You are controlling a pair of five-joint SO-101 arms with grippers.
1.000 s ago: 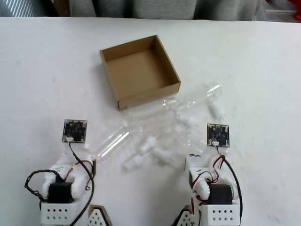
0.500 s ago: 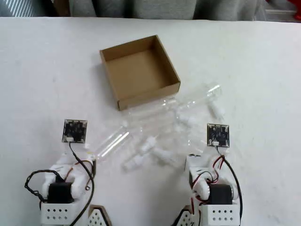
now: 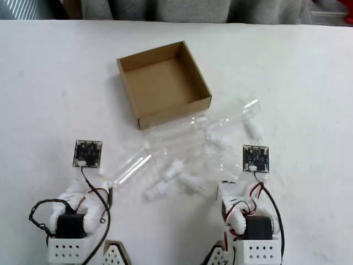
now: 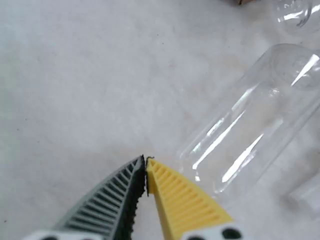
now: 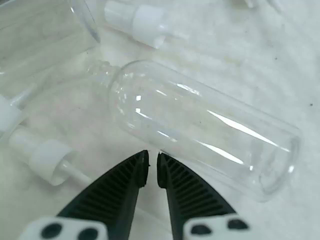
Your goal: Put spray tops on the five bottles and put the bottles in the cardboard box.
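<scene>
A: Grippers first, what do we log?
B: Left gripper (image 4: pixel 146 167): jaws pressed together, nothing in them. Right gripper (image 5: pixel 152 162): jaws down to a thin slit, also holding nothing. Both sit on the arm side of the cardboard box (image 3: pixel 175 112), well apart from it.
A: Nearest task thing for each?
B: For the left, a clear bottle (image 4: pixel 250 130) lies just beside its tips, not touching. In the high view its long axis slants toward the box's near wall. For the right, a second bottle (image 5: pixel 200 127) lies crosswise just ahead of the tips, with its threaded neck bare.
A: So what does the coming move turn on?
B: We judge the right arm better placed. Its bottle lies broadside, so a gripper opened wide could close across the body. The left's bottle sits off to one side of the tips, so we'd expect a turn or sidestep first.
A: Tops?
B: Loose spray tops (image 3: pixel 175 168) lie between those two bottles, on the box's near side. We see none fitted.
A: Farther out?
B: More bottles (image 3: pixel 234 113) lie just beside the box's near wall. No bottle is in the box yet.
A: Room to move?
B: It's crowded on the box's near side. Open worktop (image 3: pixel 298 72) runs to either side of the box and beyond it.
</scene>
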